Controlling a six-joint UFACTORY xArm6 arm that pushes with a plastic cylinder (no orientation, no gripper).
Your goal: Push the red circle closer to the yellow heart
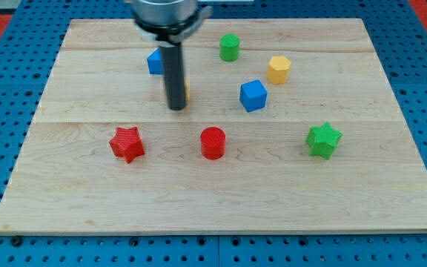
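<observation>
The red circle (213,142) stands on the wooden board (221,200), a little below the view's centre. My tip (176,108) rests on the board above and to the left of the red circle, well apart from it. A sliver of a yellow block (186,90) shows just at the right edge of the rod, mostly hidden by it; its shape cannot be made out. A second yellow block (278,69), a hexagon by its outline, sits toward the view's upper right.
A red star (127,143) lies left of the red circle. A blue cube (253,95) sits right of the rod, and a blue block (154,61) is partly hidden behind it. A green cylinder (229,47) is at the top and a green star (323,139) at the right.
</observation>
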